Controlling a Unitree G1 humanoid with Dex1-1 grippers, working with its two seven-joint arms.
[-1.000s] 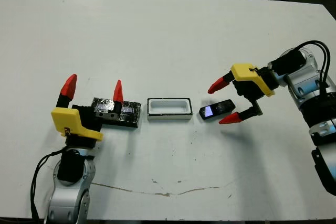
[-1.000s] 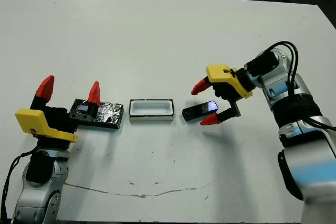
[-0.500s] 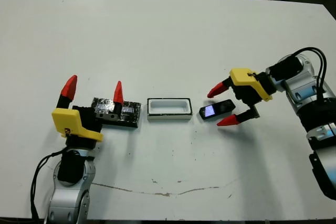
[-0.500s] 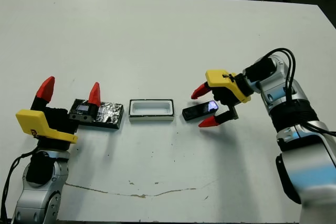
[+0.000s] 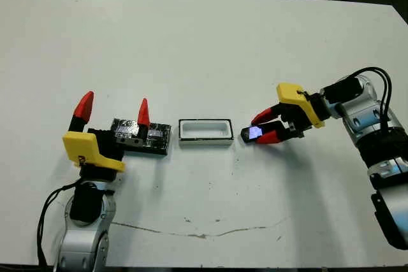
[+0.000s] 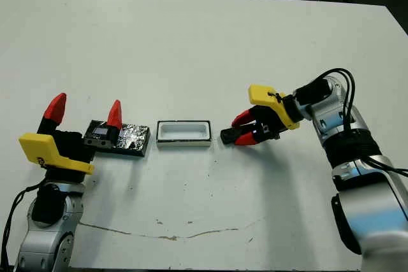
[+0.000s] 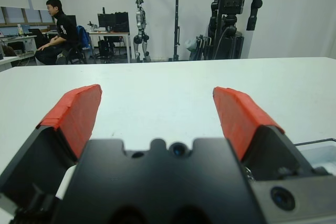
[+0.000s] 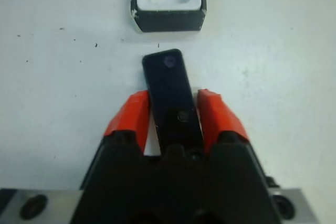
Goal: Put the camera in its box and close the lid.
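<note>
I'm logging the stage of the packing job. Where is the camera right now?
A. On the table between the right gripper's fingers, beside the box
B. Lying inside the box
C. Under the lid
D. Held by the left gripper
A: the right gripper has its fingers on either side of the camera, which lies on the table just outside the empty box.

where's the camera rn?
In the head views, the camera lies on the table right of centre, just right of the empty box, with the right gripper closing around its right end.
</note>
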